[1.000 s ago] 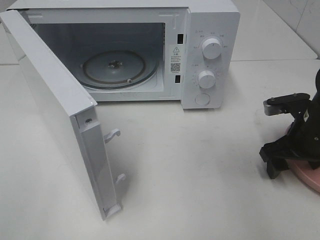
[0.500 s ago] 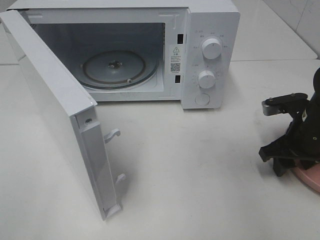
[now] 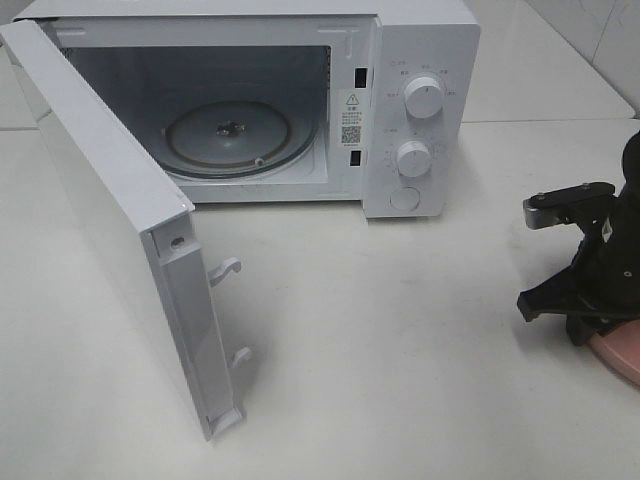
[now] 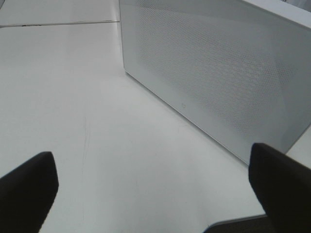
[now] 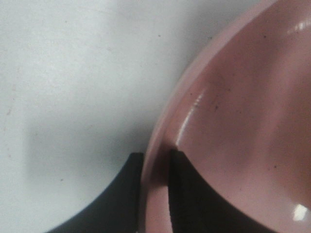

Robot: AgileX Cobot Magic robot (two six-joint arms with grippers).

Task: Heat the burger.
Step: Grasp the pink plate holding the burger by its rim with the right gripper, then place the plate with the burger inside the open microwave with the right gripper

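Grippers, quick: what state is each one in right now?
Left gripper: open, holding nothing.
Right gripper: closed on the pink plate's rim.

The microwave [image 3: 430, 40] stands upper centre on the table [image 3: 400, 330], its door [image 3: 100, 190] swung out to the lower left and the turntable [image 3: 228, 137] inside. Two knobs [image 3: 424, 97] sit one above the other on its right panel. At the right edge the plate [image 3: 618, 352] lies on the table, the right gripper [image 5: 155, 162] straddling its rim.

Glossy pink plate [image 5: 233, 121], matt white table [image 3: 400, 330] (faintly scuffed), glass turntable [image 3: 195, 142]
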